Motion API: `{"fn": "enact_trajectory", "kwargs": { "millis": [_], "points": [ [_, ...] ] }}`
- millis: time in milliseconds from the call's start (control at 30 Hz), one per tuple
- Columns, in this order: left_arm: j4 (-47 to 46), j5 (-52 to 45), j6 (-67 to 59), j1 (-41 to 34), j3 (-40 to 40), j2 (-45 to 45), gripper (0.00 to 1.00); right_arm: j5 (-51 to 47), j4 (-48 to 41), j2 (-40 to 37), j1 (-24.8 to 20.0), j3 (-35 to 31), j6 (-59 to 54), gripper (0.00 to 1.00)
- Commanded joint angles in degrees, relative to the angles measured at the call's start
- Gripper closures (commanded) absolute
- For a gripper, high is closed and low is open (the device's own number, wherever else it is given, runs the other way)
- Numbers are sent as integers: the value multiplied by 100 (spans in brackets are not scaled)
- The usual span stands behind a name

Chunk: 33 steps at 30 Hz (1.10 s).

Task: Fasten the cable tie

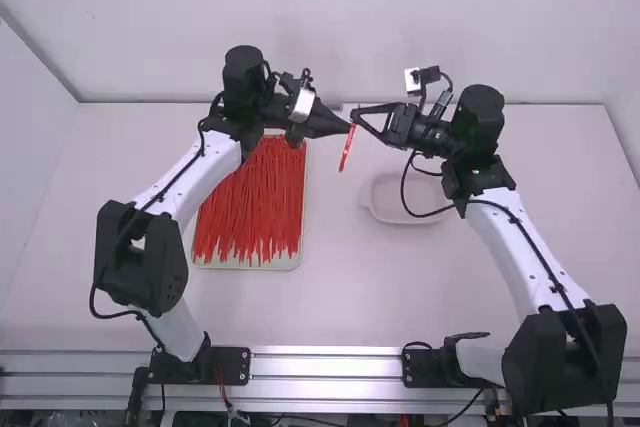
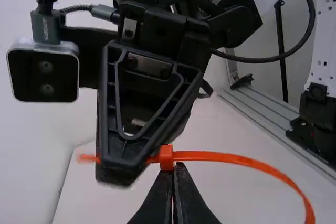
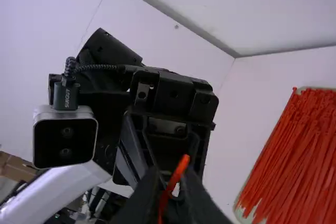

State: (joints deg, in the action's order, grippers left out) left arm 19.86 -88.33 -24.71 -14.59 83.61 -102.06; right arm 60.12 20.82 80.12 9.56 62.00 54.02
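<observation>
Spreading across the high view, a matte white table (image 1: 400, 277) sits boxed in by plain pale walls (image 1: 400, 7), with a ribbed aluminium rail (image 1: 330, 359) along its 6 o'clock edge. At about 10 o'clock from the table's middle lies a flat cream rectangular tray (image 1: 296, 263) carrying a fanned sheaf of thin red-orange spare ties (image 1: 255, 197), straight and glossy. At about 2 o'clock rests a shallow white dish (image 1: 374, 209) with rounded corners and a smooth rim. Both arms meet in the air toward 12 o'clock, above the gap between tray and dish. The left gripper (image 2: 173, 177) has its tapered black fingers pressed together, the tips pinching the cable tie (image 2: 226, 157) just beside its small square head. From there the thin, bendy plastic strap curves away in a loop. The right gripper (image 3: 169, 195), with ribbed, hollow triangular fingers of hard black plastic, is closing on the strap's other stretch between its tips, the orange strip standing up from them. The two grippers sit nose to nose, almost touching.
</observation>
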Motion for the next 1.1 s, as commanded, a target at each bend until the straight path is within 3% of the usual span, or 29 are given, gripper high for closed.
{"fn": "enact_trajectory", "kwargs": {
  "millis": [0,1067],
  "points": [
    [13,-144,-44,-63,-13,-7,98,31,-28,9,-59,136,22,100],
    [-61,-83,-44,-326,-280,-7,98,-278,516,11,-114,179,903,100]
  ]
}}
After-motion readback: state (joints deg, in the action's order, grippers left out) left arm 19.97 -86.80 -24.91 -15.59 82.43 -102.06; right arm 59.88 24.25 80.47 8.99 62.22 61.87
